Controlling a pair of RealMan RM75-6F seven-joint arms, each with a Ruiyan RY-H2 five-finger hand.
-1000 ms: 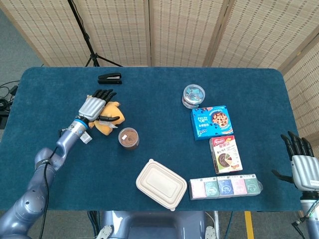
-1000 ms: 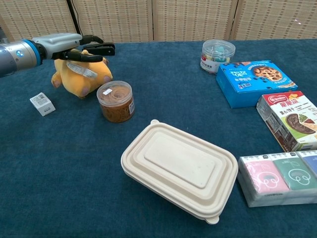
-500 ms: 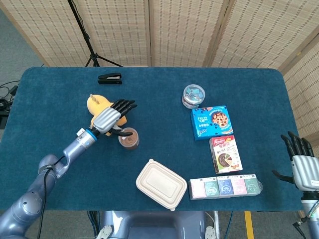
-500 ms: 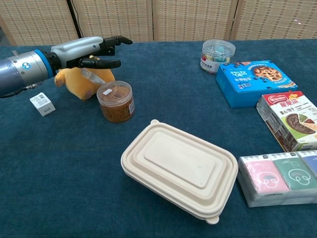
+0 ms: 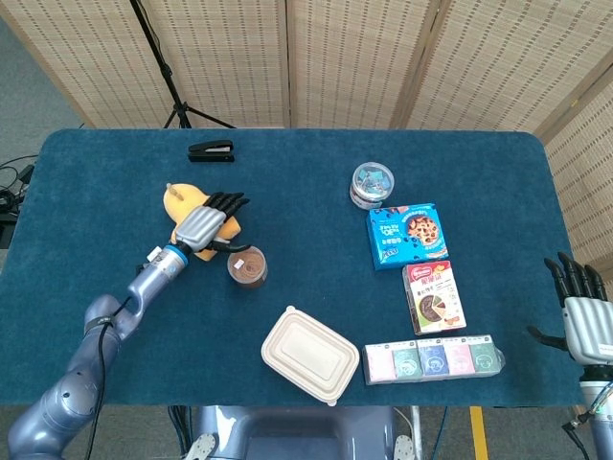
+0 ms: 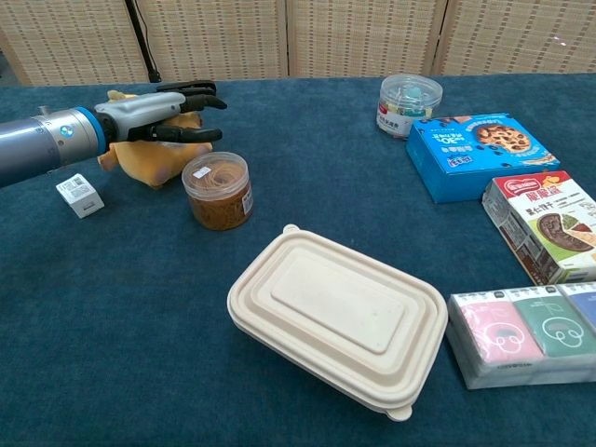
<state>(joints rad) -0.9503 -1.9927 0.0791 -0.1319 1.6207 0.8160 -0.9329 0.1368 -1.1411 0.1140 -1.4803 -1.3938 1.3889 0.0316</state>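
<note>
We saw the left robot hand [image 6: 154,114] spread flat over the yellow plush toy [image 6: 149,158], gripping nothing; the toy lay just behind the brown jar [image 6: 218,190]. We judged it soft, light, best squeezed mid-body.

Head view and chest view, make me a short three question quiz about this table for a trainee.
1. True or false: the left hand is over the yellow plush toy.
2. Which lies nearest the brown-filled jar: A the stapler, B the plush toy, C the blue cookie box?
3. What sits at the table's front, left of the tissue packs?

Key: 1 true. 2 B. 3 The beige lidded container.
</note>
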